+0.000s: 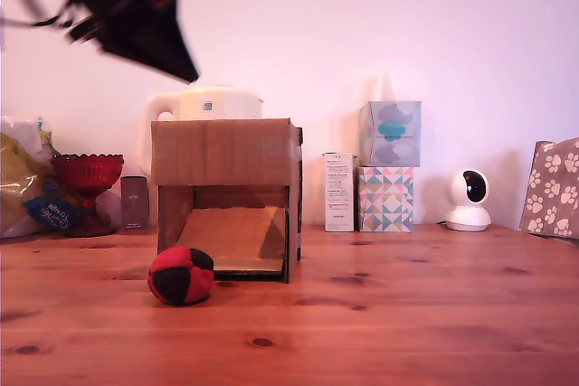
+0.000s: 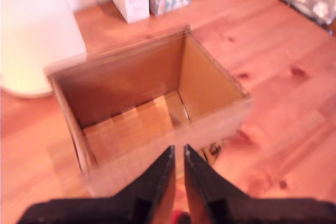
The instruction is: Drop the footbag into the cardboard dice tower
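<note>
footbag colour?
Red and black panels on the footbag; clearest in the exterior view.

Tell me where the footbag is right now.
In the exterior view the footbag sits on the wooden table, left of centre, just in front of the cardboard dice tower at its lower opening's left corner.

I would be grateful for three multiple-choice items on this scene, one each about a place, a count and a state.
1. Where is the footbag?
A. on the table in front of the cardboard dice tower
B. inside the red goblet
C. on top of the tissue boxes

2. How many tissue boxes are stacked?
A. one
B. two
C. four

3. What does the pincer hold?
A. the footbag
B. a cup
C. nothing

Answers: 1 A, the exterior view shows it on the wood by the lower opening. 2 B, one sits on another. 3 C, the wrist view shows the jaws nearly closed with nothing between them.
</note>
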Available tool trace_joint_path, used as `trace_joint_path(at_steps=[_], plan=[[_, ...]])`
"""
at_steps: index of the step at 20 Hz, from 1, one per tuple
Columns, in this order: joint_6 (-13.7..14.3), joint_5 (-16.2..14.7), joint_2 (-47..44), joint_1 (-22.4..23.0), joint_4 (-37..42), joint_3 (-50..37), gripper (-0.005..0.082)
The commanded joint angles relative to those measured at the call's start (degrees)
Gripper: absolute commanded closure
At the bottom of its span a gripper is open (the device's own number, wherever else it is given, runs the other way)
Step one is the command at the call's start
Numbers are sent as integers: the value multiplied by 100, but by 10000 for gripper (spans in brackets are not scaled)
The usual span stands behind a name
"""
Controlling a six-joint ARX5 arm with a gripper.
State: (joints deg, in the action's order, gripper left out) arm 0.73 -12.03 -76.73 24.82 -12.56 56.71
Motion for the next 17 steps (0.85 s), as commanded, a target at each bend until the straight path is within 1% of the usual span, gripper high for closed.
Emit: trace_joint_path(at_steps=[1,5,9,10,12,14,15,17], plan=[[-79,-15,245,28,588,-592,793],[-212,-13,866,33,1637,-1812,793],[-247,63,1351,0,2649,-2900,794],[-315,63,1482,-31,2806,-3130,793],[-424,70,1775,-92,2924,-3504,793],[-549,90,2116,-109,2855,-3755,793],[-577,120,2295,-109,2721,-3801,793],[-586,275,2643,-109,2343,-3816,793]])
